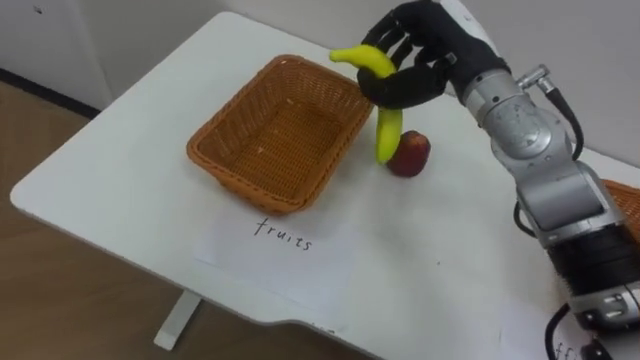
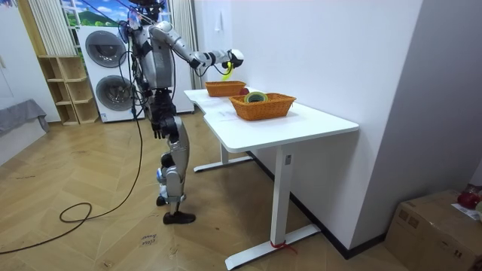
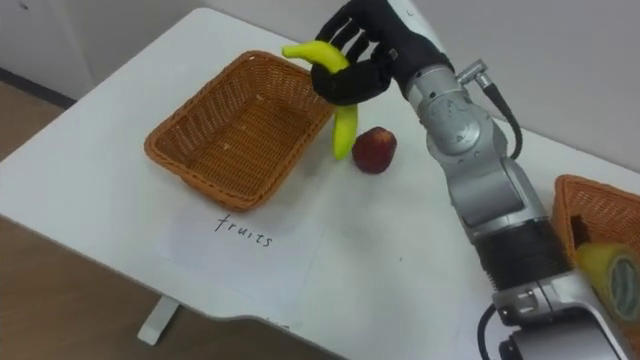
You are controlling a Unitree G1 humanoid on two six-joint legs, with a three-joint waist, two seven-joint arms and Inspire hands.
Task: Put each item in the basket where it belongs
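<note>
Right hand [image 1: 425,45] is curled round a yellow curved banana [image 1: 388,135], held in the air at the far right corner of the brown woven wicker basket [image 1: 230,150], beside its rim and not yet over the inside. The banana's lower end hangs just beside a red apple [image 1: 410,155] that lies on the white table [image 1: 120,150], right of that basket. Can't tell if they touch.

Progress, my read:
- Left basket has nothing in it. A white paper label with handwriting [image 1: 285,240] lies on its near side, so I take it as the fruit one.
- Second brown wicker basket [image 3: 585,200] sits at the right edge and holds a yellowish roll, probably tape [image 3: 610,275]. Office side looks at least started.
- Fruit side: zero in. Banana in transit, apple untouched.

Left to do: drop the banana in the left basket, then pick the apple and put it in too.

Count: 1 banana, 1 apple, 2 baskets, 1 roll, 2 labels.
</note>
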